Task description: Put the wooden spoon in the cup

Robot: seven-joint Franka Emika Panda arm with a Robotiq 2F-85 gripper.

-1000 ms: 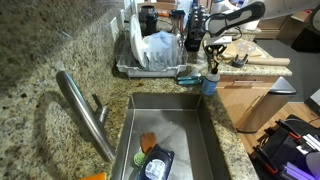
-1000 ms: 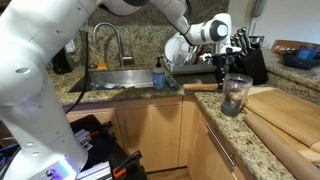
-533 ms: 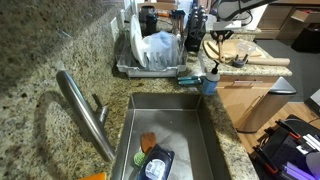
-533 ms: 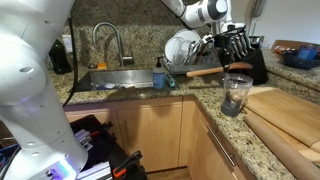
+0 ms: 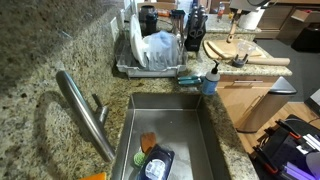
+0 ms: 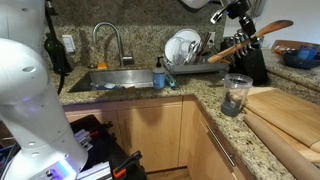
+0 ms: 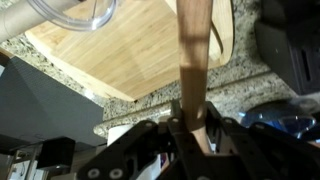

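Aloft, wooden spoon (image 7: 192,60) in the pincer (image 7: 192,132).

No readable text, labels, brands or numbers in any view

We see the grey steel sink (image 5: 185,125) from above and from the side in the exterior views. The wrist view looks closely down at a pale wooden board (image 7: 120,50).

Arm (image 6: 20,110): rounded segments are clad in smooth white casing, seen large in an exterior view. Gripper (image 7: 190,128): a black body and dark angular fingers (image 7: 150,145) are shown in the wrist view.
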